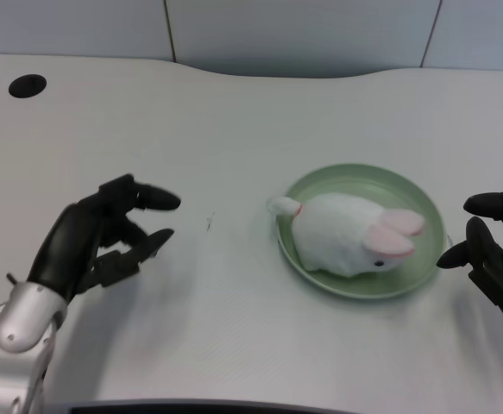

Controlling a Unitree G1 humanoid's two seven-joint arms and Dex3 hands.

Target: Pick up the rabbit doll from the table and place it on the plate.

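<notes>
Near edge: a dark strip (208,406) is showing along the bottom of the view, just under the table's front edge; what it is, I cannot tell.
Left forearm: the silver forearm (14,332) is coming up from the bottom left corner, angling toward the middle of the table.
Left hand: the black left hand (104,237) is hovering over the bare tabletop, fingers spread apart and reaching toward the plate, holding nothing, well apart from the doll.
Table: the white table (216,129) is lying smooth and matte, catching soft shadows under the hand and around the plate; a tiny dark speck (210,222) is sitting between hand and plate.
Plate: the pale green round plate (424,207) is resting flat, right of centre.
Rabbit doll: the white rabbit doll (342,233) is lying on the plate, pink ears pointing right, its tail end reaching over the plate's left rim.
Right hand: the right hand (493,241) is waiting just beside the plate's right rim.
Far side: a round black hole (28,85) is showing in the table's far left corner.
Wall: pale grey panels (294,30) with dark seams are standing behind the table's curved back edge.
</notes>
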